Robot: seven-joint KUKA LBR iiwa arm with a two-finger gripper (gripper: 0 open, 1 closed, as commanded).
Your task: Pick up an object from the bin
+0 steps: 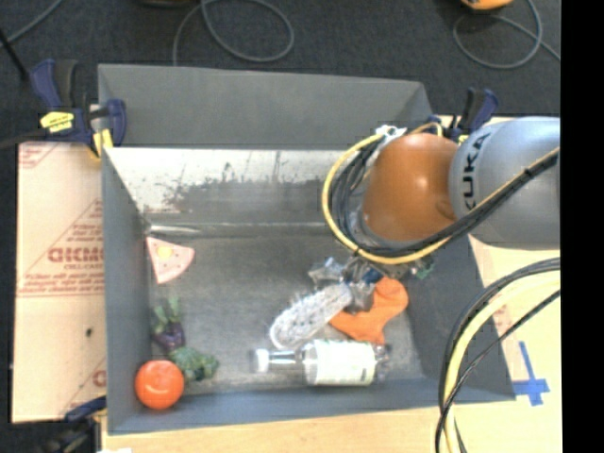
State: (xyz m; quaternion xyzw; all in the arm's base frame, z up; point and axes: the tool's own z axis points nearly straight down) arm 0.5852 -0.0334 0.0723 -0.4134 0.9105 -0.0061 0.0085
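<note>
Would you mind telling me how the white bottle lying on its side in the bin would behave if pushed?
The white bottle lies on its side and looks round, so it would probably roll. Its smooth body may be slippery. It looks stiff, likely keeping its shape.

tool point(353, 277) mostly hidden under orange wrist cover point(406, 196); orange blob point(374, 320) partly obscured.

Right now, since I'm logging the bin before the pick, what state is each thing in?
Gripper: down in the bin
White bottle: lying on its side
Clear plastic piece: lying slantwise beside it
Orange rag: crumpled beside the gripper
Orange ball: resting in a corner
Pink wedge: lying flat, alone
</note>
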